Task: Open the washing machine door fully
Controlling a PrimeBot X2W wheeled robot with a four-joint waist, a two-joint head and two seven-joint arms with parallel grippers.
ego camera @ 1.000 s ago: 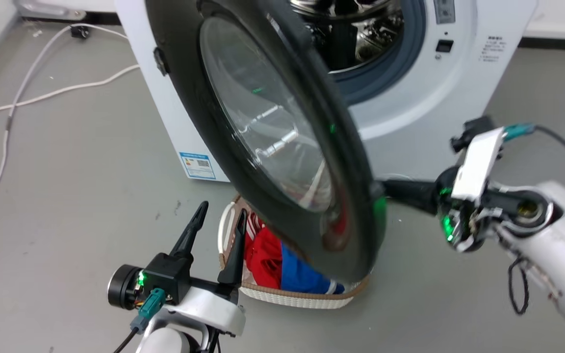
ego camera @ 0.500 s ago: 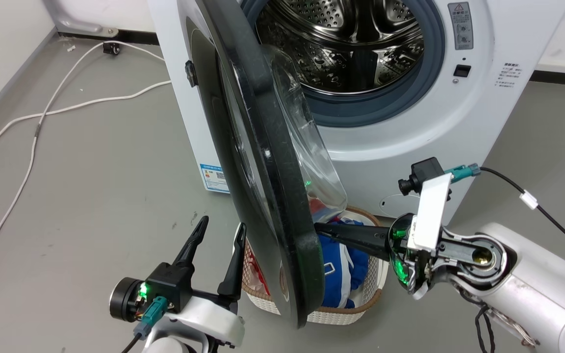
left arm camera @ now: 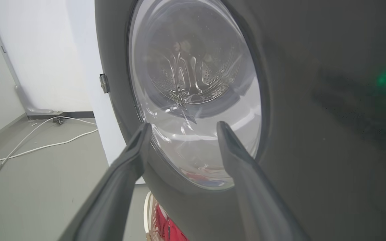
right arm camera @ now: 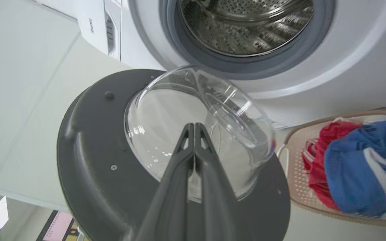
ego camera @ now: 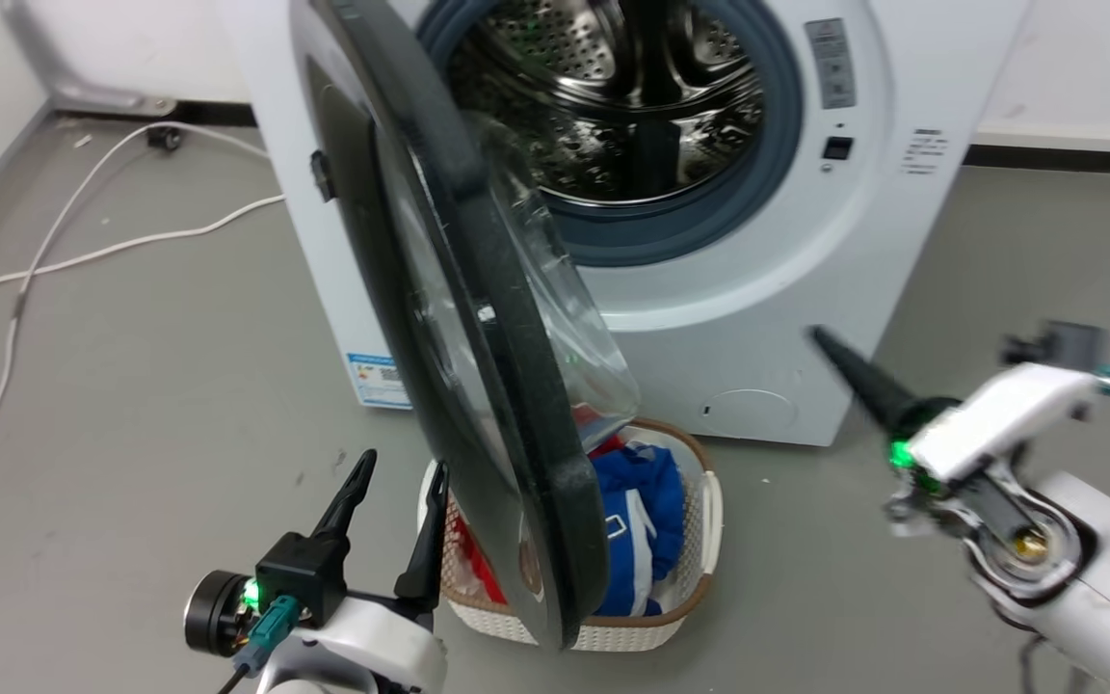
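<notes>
Though empty, right claw [ego camera: 817, 334] tight, aloft.

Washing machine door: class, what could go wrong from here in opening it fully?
The washing machine door hangs part open with the shut right end effector clear of it, so it may swing shut.
The open left end effector sits close to its outer face; swinging wider could strike it.
Its lower edge might snag the laundry basket.

Nothing can be read: the washing machine [ego camera: 757, 318] bears a blue-and-white sticker [ego camera: 379, 378] low at centre left, and a grey warning label [ego camera: 832, 63] and small dark print [ego camera: 923, 150] at upper right.
</notes>
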